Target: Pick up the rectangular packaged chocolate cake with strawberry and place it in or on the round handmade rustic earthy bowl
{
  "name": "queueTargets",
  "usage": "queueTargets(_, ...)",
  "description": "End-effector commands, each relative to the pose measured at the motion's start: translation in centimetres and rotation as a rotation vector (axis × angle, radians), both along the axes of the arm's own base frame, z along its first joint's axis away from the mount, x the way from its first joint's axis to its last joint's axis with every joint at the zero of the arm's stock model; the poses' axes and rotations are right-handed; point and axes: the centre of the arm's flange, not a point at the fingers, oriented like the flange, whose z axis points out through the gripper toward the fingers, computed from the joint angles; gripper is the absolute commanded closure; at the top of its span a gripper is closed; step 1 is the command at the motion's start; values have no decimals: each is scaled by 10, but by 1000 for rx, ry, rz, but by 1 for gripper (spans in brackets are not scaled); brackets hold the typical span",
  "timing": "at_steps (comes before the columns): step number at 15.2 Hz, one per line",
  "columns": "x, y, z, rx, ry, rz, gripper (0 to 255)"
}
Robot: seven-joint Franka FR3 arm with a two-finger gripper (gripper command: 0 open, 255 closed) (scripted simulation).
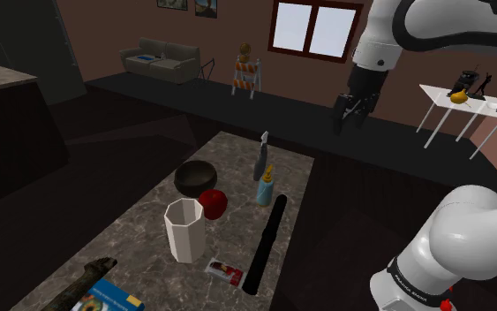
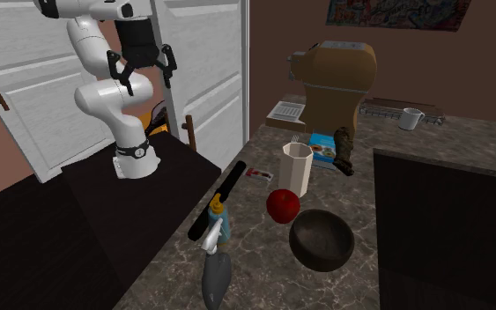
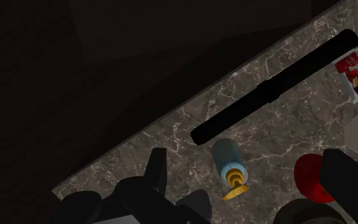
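Observation:
The packaged cake is a small flat red-and-white packet lying on the marble tabletop, between a white faceted cup and a long black rod. The packet lies flat. The dark round bowl sits further along the table, with a red apple right beside it. My black gripper hangs open high in the air, off the table's long edge and far from the packet. In the wrist view the gripper holds nothing.
A blue bottle with a yellow cap and a grey tool lie beside the rod. A blue box and a dark bark-like piece lie at the table's near end. Dark floor runs along the table's edge.

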Motion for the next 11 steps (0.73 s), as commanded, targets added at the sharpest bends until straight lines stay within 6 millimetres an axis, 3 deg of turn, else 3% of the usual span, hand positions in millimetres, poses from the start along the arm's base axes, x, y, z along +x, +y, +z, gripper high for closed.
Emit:
queueTargets(1,0,0,0,0,0,0,0)
queueTargets(11,36,82,-97,-2,0,131,0)
